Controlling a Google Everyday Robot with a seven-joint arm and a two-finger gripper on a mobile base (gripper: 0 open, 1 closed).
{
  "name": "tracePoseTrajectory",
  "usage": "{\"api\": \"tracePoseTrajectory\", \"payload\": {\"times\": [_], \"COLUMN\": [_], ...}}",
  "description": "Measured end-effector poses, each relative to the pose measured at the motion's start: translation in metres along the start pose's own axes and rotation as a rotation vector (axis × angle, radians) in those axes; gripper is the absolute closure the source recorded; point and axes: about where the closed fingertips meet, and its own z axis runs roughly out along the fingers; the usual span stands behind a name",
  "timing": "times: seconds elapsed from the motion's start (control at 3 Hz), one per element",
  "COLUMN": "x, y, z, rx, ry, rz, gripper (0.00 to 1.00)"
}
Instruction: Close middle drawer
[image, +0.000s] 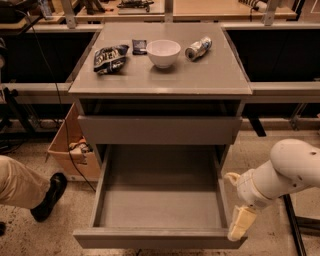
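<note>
The middle drawer (159, 212) of the grey cabinet is pulled far out toward me, and its bare grey box is empty. Its flat front (155, 239) runs along the bottom of the view. Above it sits the taller-fronted drawer (160, 130), which is nearly shut. The lowest front is hidden under the open drawer. My gripper (241, 223), cream-coloured on a white arm (287, 172), hangs at the drawer's front right corner, just outside its right wall and level with the front panel.
On the cabinet top (160, 82) lie a chip bag (110, 57), a small dark packet (139, 46), a white bowl (163, 52) and a can (198, 48) on its side. A cardboard box (70, 150) stands left of the cabinet. A person's leg and black shoe (47, 195) are at lower left.
</note>
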Motion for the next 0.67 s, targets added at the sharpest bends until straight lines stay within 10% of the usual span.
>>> {"api": "tracePoseTrajectory", "payload": {"times": [0.67], "x": [0.012], "y": [-0.004], "z": [0.071], "rx": [-0.04], "ry": [-0.079], "rz": [0.043], "gripper": [0.0]}}
